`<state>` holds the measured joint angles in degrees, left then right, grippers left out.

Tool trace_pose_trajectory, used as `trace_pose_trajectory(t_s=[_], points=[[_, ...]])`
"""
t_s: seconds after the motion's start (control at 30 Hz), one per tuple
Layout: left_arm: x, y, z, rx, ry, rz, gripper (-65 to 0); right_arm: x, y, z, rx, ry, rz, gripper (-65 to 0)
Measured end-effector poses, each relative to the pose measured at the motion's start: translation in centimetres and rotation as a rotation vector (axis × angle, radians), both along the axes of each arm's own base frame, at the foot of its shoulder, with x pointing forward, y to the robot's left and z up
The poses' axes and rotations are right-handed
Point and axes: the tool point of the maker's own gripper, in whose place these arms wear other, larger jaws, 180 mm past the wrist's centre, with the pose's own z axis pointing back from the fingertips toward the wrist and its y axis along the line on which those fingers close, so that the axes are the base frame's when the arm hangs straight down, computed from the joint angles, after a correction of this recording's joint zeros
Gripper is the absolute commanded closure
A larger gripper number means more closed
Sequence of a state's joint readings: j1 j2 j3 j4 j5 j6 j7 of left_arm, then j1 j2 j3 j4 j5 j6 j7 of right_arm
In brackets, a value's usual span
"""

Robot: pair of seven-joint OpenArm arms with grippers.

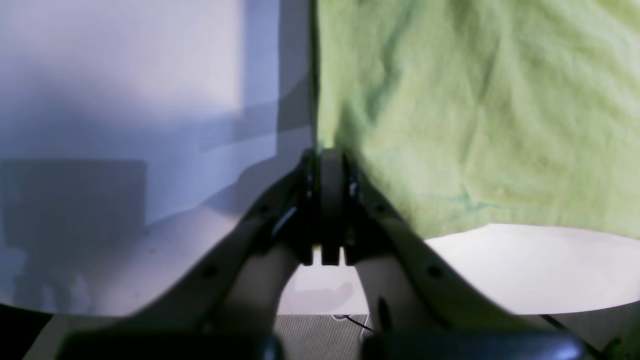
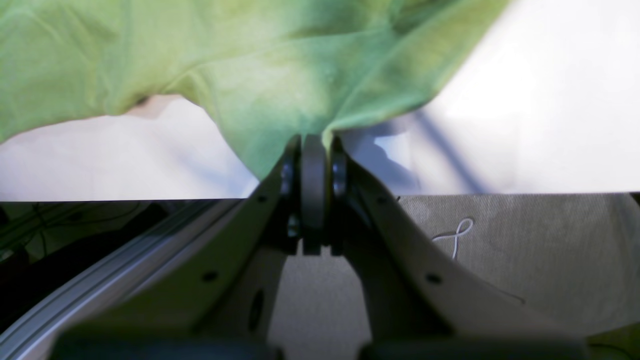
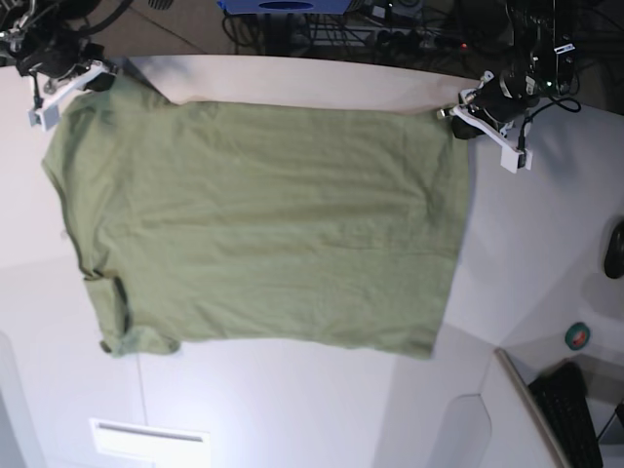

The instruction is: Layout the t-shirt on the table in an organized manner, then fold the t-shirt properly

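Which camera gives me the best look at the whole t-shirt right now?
The base view: the t-shirt lies spread across the table, every edge visible. Each wrist view shows only wrinkled cloth at one pinched edge, by the left gripper or the right gripper.

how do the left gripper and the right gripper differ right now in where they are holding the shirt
The left gripper pinches the t-shirt's hem corner; the right gripper pinches its shoulder end, beside a sleeve. In the wrist views, cloth hangs flat beside the left gripper but bunches into folds at the right gripper. Shared: both have their jaws shut on the t-shirt's far edge, near the far side of the table.
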<state>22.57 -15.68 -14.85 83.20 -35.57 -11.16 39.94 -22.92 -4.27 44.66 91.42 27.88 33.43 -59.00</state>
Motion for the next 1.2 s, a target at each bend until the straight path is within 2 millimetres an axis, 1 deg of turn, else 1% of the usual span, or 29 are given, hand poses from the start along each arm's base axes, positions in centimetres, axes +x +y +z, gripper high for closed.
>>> trace_pose_trajectory(t_s=[0.23,0.4,0.47,0.53,0.6,0.7,0.73,0.77,0.8,0.83,0.87,0.93,1.0,1.07,1.1,1.17,1.2], points=[[0.0,-0.1,0.0,-0.002,-0.001,0.0,0.0,-0.1,0.2,-0.1,0.005,0.006,0.001,0.0],[0.3,-0.1,0.1,-0.002,-0.008,-0.001,0.0,0.0,-0.1,0.0,0.0,0.003,-0.005,0.0],[0.7,-0.3,0.7,0.0,-0.025,-0.01,0.0,0.1,-0.4,0.1,-0.007,0.002,-0.001,0.0],[1.3,-0.5,1.3,-0.001,-0.047,-0.015,0.0,0.4,-1.1,0.3,-0.021,0.0,-0.008,0.0],[1.5,-0.6,1.3,-0.002,-0.051,-0.016,0.0,0.7,-1.8,0.3,-0.029,0.011,-0.07,0.0],[1.3,-0.7,1.2,-0.005,-0.047,-0.018,0.0,0.5,-1.6,0.1,-0.02,0.026,-0.095,0.0],[1.3,-0.7,1.2,-0.004,-0.047,-0.017,0.0,0.4,-1.4,0.0,-0.016,0.029,-0.096,-3.5],[1.3,-0.6,1.2,0.001,-0.045,-0.018,0.0,0.3,-1.3,0.0,-0.014,0.03,-0.098,-12.6],[1.3,-0.6,1.2,0.0,-0.046,-0.017,0.0,0.2,-1.3,0.0,-0.013,0.033,-0.1,-20.4],[1.3,-0.6,1.2,-0.001,-0.047,-0.017,0.0,0.1,-1.4,0.0,-0.015,0.032,-0.104,-26.7],[1.3,-0.6,1.2,-0.001,-0.047,-0.017,0.0,0.0,-1.7,0.0,-0.017,0.03,-0.119,-30.0],[1.3,-0.6,1.2,-0.001,-0.047,-0.017,0.0,-0.8,-3.0,0.2,-0.034,0.031,-0.173,-28.1],[1.3,-0.6,1.2,-0.001,-0.046,-0.017,0.0,-1.2,-5.2,1.0,-0.083,0.001,-0.245,-26.1],[1.3,-0.6,1.2,-0.002,-0.047,-0.017,0.0,-0.2,-8.1,2.8,-0.174,-0.088,-0.295,-26.0],[1.3,-0.6,1.2,-0.001,-0.047,-0.017,0.0,0.9,-8.9,3.5,-0.204,-0.13,-0.291,-25.7],[1.3,-0.5,1.3,0.001,-0.047,-0.018,0.0,3.8,-9.8,4.8,-0.24,-0.18,-0.216,-25.5],[1.2,-0.5,1.2,0.001,-0.045,-0.018,0.0,6.0,-9.9,5.5,-0.253,-0.208,-0.145,-24.6]])
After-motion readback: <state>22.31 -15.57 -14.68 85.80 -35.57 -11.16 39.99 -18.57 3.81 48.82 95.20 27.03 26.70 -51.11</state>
